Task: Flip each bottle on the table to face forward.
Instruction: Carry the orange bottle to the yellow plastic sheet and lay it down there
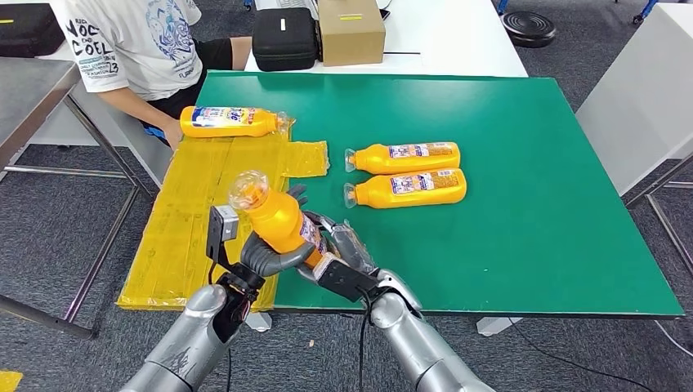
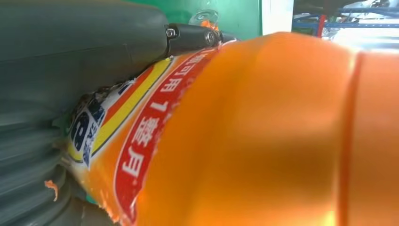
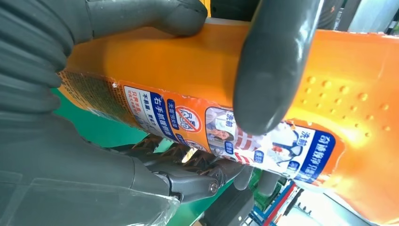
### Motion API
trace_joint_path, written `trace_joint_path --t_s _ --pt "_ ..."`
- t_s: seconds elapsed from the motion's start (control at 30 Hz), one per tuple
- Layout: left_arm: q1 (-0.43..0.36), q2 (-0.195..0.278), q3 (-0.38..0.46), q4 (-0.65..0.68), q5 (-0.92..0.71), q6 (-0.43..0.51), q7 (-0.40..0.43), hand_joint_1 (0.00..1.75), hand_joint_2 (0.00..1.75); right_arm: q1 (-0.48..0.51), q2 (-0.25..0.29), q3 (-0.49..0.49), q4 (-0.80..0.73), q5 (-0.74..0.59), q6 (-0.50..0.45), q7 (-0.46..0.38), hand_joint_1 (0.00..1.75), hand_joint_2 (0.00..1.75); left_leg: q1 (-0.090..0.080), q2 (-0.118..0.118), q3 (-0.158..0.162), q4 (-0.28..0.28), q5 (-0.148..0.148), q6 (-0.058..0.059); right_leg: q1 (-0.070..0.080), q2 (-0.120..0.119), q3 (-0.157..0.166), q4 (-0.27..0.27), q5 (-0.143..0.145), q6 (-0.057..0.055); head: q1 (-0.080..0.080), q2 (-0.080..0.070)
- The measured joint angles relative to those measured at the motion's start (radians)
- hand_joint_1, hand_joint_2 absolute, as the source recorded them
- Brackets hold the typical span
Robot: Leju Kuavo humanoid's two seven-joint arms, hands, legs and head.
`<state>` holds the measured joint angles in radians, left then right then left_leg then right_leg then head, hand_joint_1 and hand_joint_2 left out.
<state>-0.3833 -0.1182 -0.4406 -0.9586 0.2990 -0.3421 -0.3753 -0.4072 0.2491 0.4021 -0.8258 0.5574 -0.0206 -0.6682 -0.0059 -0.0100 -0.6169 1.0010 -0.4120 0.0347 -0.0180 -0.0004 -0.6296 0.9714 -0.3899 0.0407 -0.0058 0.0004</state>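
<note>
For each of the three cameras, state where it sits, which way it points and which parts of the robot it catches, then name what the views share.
Head view: high on the body, looking forward and down at the green table; both silver arms rise from below, left hand and right hand gripping the held bottle.
Left wrist view: behind the left hand, pressed close against the bottle's red label; grey ribbed cover and thumb.
Right wrist view: behind the right hand, facing the blue label; grey thumb and dark fingers wrapping it.
Shared: the same orange bottle.

Room: grey carpet floor (image 1: 564, 343), white furniture.
A white table (image 1: 458, 37) carries a black case (image 1: 284, 37) and cardboard box (image 1: 351, 31); white cabinet (image 1: 646, 90) at right.
</note>
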Motion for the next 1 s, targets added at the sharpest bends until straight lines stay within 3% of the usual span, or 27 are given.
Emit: trace_joint_path --t_s 0.03,0.8,0.83,0.93,0.97,1.0 --pt "0.0 0.0 0.001 0.0 0.007 0.0 -0.004 0.0 1.75 -0.003 0.0 0.003 0.002 0.003 -0.002 0.003 1.75 1.75 0.0 0.0 0.0 0.0 0.0 0.0 0.0 0.0 0.0 0.0 0.0 0.0 0.0 0.0" --pt "0.011 -0.003 0.034 -0.047 0.087 0.067 -0.039 0.0 1.75 -0.032 0.0 0.007 0.08 0.03 0.0 0.008 1.75 1.75 0.0 0.0 0.0 0.0 0.0 0.0 0.0 0.0 0.0 0.0 0.0 0.0 0.0 0.0" --pt "0.011 -0.003 0.034 -0.047 0.085 0.067 -0.039 0.19 1.75 -0.034 0.0 0.007 0.082 0.03 0.001 0.008 1.75 1.75 0.0 0.0 0.0 0.0 0.0 0.0 0.0 0.0 0.0 0.0 0.0 0.0 0.0 0.0" --pt "0.01 -0.003 0.034 -0.05 0.065 0.059 -0.044 1.5 1.75 -0.038 0.0 0.007 0.088 0.03 0.002 0.007 1.75 1.75 0.0 0.0 0.0 0.0 0.0 0.0 0.0 0.0 0.0 0.0 0.0 0.0 0.0 0.0" --pt "0.01 -0.003 0.032 -0.051 0.055 0.053 -0.049 1.74 1.75 -0.04 0.0 0.007 0.09 0.03 0.002 0.006 1.75 1.75 0.0 0.0 0.0 0.0 0.0 0.0 0.0 0.0 0.0 0.0 0.0 0.0 0.0 0.0" --pt "0.011 -0.003 0.03 -0.053 0.045 0.046 -0.055 1.75 1.75 -0.043 0.0 0.007 0.091 0.03 0.002 0.005 1.75 1.75 0.0 0.0 0.0 0.0 0.0 0.0 0.0 0.0 0.0 0.0 0.0 0.0 0.0 0.0"
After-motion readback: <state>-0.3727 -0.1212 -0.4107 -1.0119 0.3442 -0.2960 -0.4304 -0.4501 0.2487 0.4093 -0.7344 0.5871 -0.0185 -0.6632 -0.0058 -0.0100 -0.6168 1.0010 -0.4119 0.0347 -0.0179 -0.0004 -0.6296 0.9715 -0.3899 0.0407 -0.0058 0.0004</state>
